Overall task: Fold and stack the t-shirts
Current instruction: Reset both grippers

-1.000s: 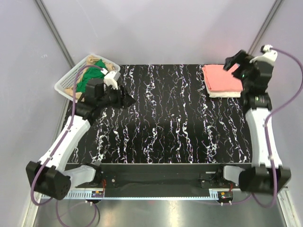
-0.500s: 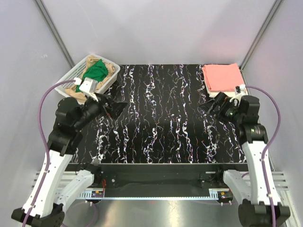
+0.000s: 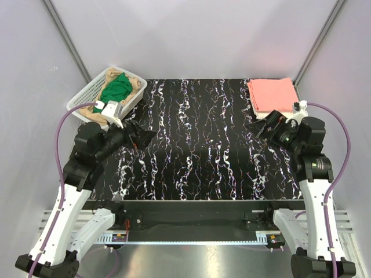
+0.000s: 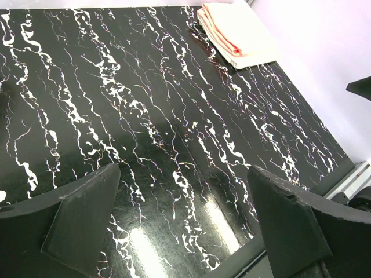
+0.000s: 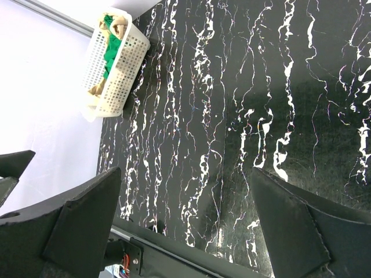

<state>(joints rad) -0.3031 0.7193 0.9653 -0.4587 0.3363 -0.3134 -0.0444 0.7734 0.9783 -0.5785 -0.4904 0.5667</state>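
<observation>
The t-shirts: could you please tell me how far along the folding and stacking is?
Done: the pink shirt lies folded on the cream shirt at the far right corner. In hand: nothing; the left gripper and right gripper are open and empty. Left: the green shirt and tan shirt, bunched in the basket.

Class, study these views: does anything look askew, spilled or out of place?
Nothing is spilled. The basket sits askew at the far-left corner, holding a crumpled green shirt and tan shirt. The salmon-pink shirt lies neatly folded far right.
</observation>
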